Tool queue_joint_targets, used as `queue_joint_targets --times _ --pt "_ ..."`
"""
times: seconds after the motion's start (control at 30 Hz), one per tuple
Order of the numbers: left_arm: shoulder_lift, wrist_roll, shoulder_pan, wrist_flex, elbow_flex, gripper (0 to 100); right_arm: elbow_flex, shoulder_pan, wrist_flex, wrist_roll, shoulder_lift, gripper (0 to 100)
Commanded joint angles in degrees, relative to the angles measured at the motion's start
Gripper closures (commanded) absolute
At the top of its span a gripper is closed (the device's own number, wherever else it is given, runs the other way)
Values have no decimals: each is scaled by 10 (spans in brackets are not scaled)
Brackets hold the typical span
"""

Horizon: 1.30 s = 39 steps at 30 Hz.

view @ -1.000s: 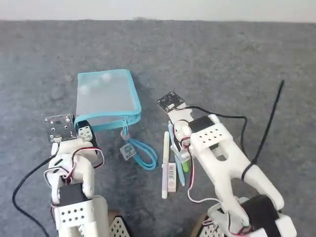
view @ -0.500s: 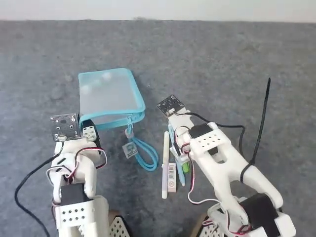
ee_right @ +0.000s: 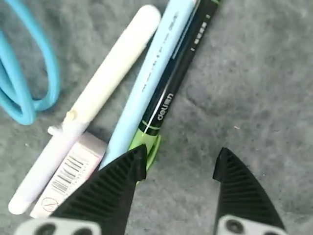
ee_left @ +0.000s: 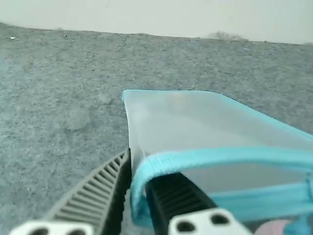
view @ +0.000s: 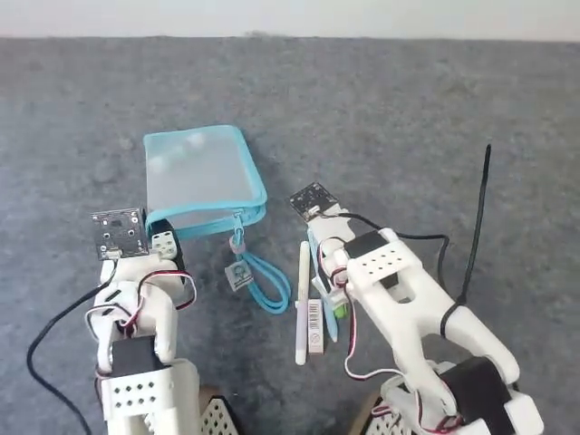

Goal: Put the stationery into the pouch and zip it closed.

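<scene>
A translucent pouch (view: 201,178) with teal trim lies on the grey carpet, its zipper edge raised toward the arms. My left gripper (view: 160,241) is shut on the pouch's near left corner; the left wrist view shows its jaws (ee_left: 139,193) pinching the teal edge of the pouch (ee_left: 205,127). The stationery lies right of the pouch: a white pen (view: 303,299), a barcoded eraser (view: 314,326), a light blue pen (ee_right: 149,83) and a black-and-green pen (ee_right: 183,71). My right gripper (ee_right: 178,183) hangs open just above them, one finger over the green end.
A teal strap loop (view: 266,282) and a small tag (view: 238,276) trail from the zipper pull between the pouch and the pens. Grey carpet (view: 408,118) lies open to the right and beyond. A black cable (view: 476,227) rises beside the right arm.
The left gripper shifted slightly right with the pouch corner. The right gripper came down a little over the pens.
</scene>
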<state>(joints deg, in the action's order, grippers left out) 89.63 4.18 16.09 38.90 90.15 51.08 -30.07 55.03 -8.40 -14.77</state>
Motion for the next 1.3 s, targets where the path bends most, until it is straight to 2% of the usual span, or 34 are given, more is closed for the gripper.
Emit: queue_joint_targets --times 0.0,0.17,0.57,0.8,1.0,1.27 --pt "7 -7 -5 3 -22 987 4 -22 7 8 -1 753" --pt "7 -7 -5 3 -22 987 4 -58 8 9 2 753" --pt "7 -7 -5 3 -22 987 20 -80 -6 7 3 769" --pt "7 -7 -5 -8 -15 987 20 -51 -10 3 3 977" --pt "7 -9 -5 -11 -10 987 11 -32 -25 2 36 991" --pt "7 -11 -5 -11 -9 987 -44 74 19 2 29 991"
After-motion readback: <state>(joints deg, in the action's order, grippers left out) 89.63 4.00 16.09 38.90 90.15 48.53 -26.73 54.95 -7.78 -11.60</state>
